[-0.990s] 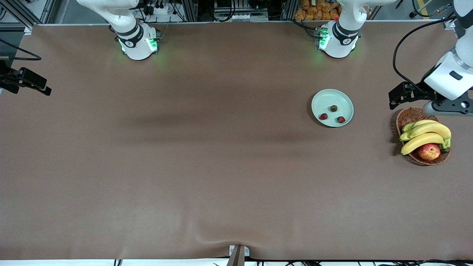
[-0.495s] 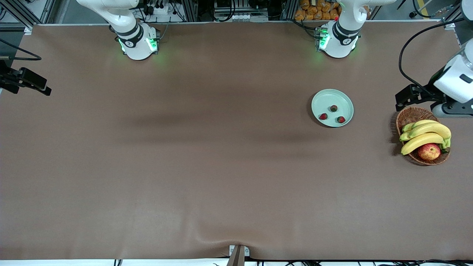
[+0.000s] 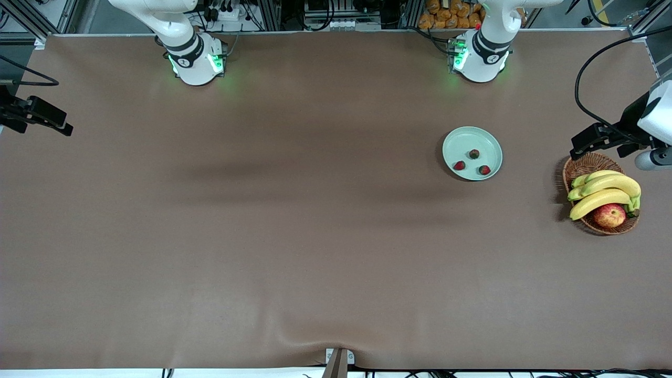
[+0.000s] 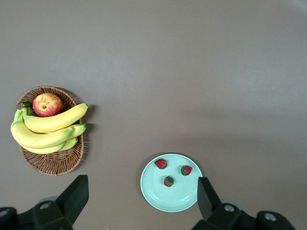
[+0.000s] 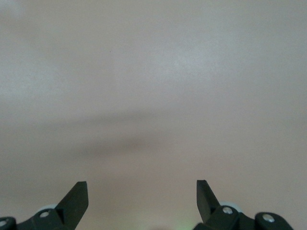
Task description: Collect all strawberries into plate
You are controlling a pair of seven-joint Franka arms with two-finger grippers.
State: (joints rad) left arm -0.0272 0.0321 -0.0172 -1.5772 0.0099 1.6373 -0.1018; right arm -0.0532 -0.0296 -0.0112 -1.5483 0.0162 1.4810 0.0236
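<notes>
All three strawberries (image 3: 474,154) (image 3: 459,165) (image 3: 484,169) lie inside the plate (image 3: 457,140), which sits on the tabletop (image 3: 262,220) toward the left arm's end. No berry shows outside it; the collection is judged complete.

Left tool (image 4: 139,203): raised, fingers wide, holding nothing. It hangs over the tabletop beside the basket (image 3: 580,164) of bananas (image 3: 604,191) and an apple (image 3: 609,215). The plate lies from it toward the table's middle.

Right tool (image 5: 141,203): fingers wide, empty, over bare tabletop at the right arm's end; that arm waits.

The left arm is the nearer to the plate. The berries are too small to show a long axis
</notes>
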